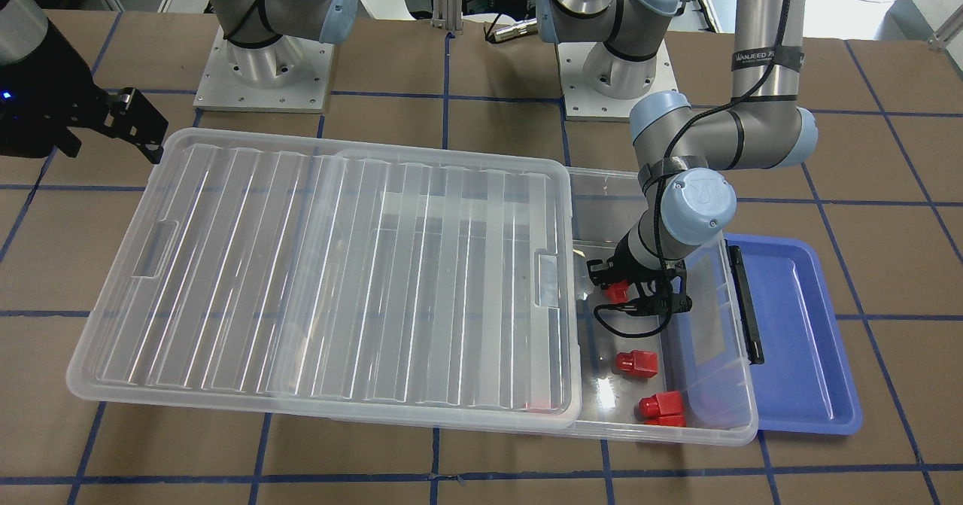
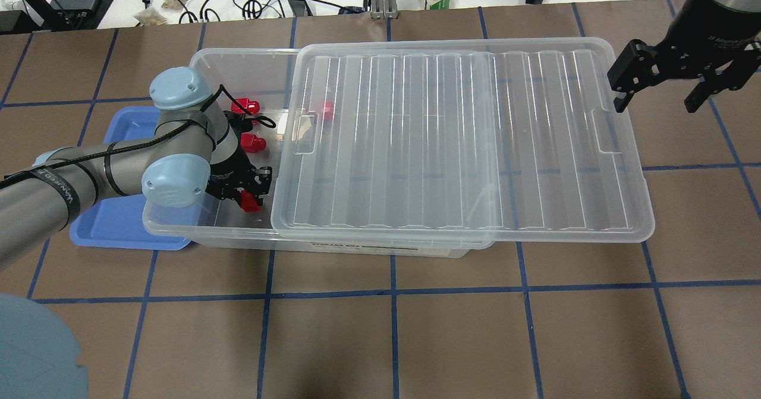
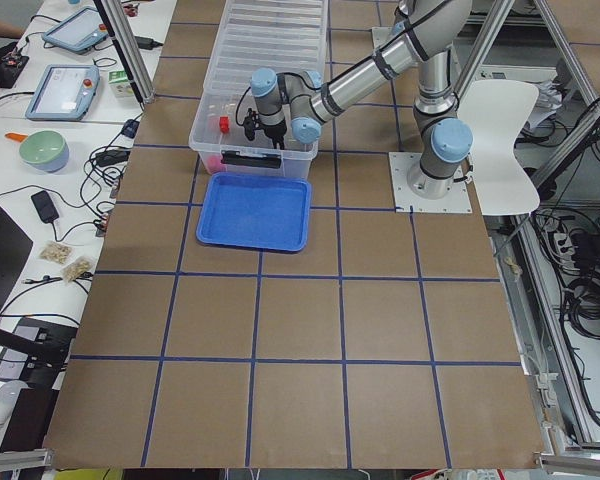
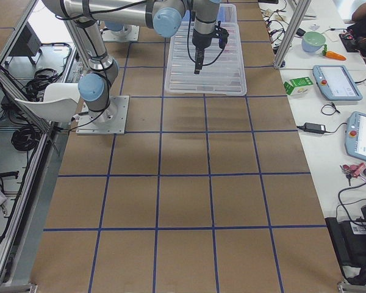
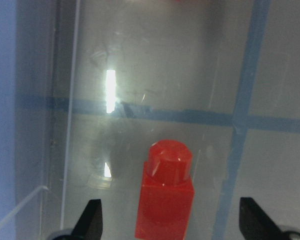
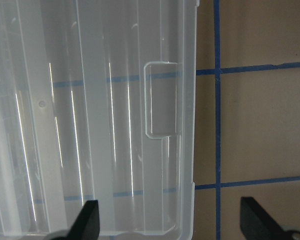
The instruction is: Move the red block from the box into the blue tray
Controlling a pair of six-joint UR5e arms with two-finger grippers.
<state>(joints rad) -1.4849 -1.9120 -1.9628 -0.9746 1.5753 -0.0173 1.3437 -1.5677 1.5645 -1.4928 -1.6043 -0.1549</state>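
My left gripper is down inside the open end of the clear box. It is half open and closing, with one red block lying on the box floor between its fingertips and untouched. The same block shows in the overhead view. Two more red blocks lie loose in the box, and another sits under the lid. The blue tray lies empty against the box's clip end. My right gripper hovers open and empty over the far edge of the lid.
The ribbed clear lid is slid sideways, covering most of the box and overhanging it on my right. A black clip handle sits on the box wall between the blocks and the tray. Brown table with blue tape lines all around.
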